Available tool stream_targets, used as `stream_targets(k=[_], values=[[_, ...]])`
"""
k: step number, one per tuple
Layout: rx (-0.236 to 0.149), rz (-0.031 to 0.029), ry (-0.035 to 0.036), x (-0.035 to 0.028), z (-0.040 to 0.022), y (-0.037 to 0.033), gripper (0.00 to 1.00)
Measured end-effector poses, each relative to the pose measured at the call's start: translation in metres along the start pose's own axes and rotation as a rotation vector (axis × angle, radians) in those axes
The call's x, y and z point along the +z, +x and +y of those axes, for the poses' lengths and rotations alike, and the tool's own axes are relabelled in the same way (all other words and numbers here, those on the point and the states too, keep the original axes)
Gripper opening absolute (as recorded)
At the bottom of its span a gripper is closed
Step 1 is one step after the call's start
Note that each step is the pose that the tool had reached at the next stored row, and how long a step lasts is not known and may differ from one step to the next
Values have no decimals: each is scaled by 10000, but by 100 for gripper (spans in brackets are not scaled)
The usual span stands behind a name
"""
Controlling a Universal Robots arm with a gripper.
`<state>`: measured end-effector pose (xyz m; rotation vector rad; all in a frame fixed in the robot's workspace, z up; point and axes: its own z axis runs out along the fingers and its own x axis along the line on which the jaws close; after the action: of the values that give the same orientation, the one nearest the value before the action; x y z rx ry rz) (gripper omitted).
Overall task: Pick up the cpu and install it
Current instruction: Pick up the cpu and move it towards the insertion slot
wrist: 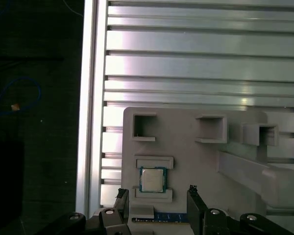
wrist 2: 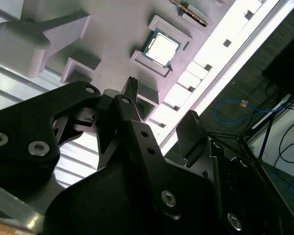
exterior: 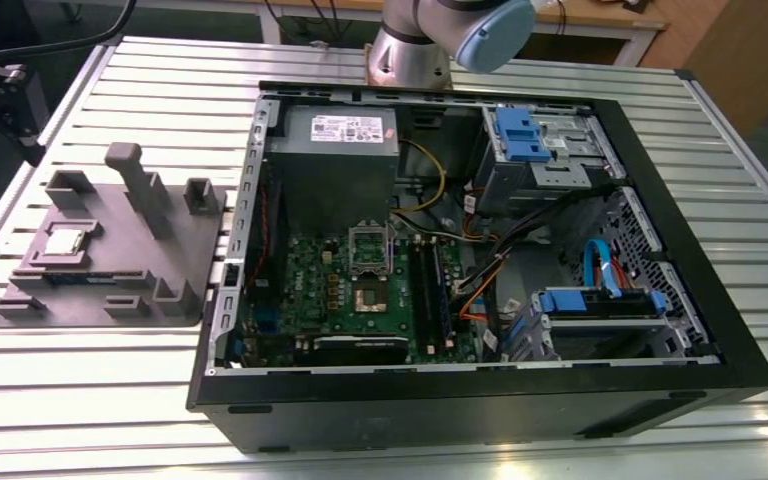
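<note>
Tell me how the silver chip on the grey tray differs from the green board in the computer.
The cpu is small, square and silver; the green board is far larger and crowded with parts. The cpu lies on the grey tray outside the case; the board sits inside it. Both lie flat.

The cpu [wrist: 153,179] has a shiny silver-grey top with a thin green rim, the fixture [wrist: 186,152] holding it is plain matt grey, and the table [wrist: 196,68] is pale silver with a ribbed pattern of parallel slats. The computer case [exterior: 491,405] is black, and inside it are a green circuit board [exterior: 357,290], a grey box [exterior: 337,165] with a white label, and bright blue drive brackets [exterior: 519,135]. The gripper [wrist: 157,191] is black with silver screw heads.
</note>
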<state>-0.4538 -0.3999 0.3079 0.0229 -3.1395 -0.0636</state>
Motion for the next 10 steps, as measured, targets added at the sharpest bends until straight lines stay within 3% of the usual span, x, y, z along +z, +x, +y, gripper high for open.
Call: stream_targets(k=[10], values=[[0, 0, 38, 29, -1, 0, 59]])
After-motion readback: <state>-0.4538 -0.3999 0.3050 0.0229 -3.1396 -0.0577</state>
